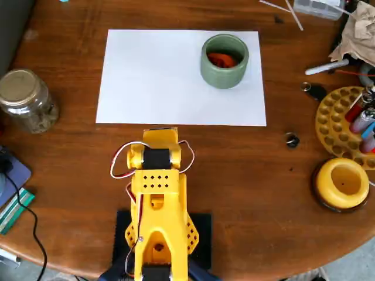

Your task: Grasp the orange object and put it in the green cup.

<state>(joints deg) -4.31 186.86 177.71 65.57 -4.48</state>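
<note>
The green cup (225, 77) stands on the right part of a white paper sheet (158, 82) in the overhead view. The orange object (221, 59) lies inside the cup, on its dark bottom. The yellow arm (157, 199) is folded back over its base at the near edge of the table, just short of the paper and well away from the cup. Its fingers are tucked under the folded arm and do not show.
A glass jar with a metal lid (24, 100) stands at the left. At the right are a round yellow holder (343, 184), a yellow rack with pens (345, 120), a marker (326, 68) and small dark bits (292, 140). Cables and a card lie at the lower left.
</note>
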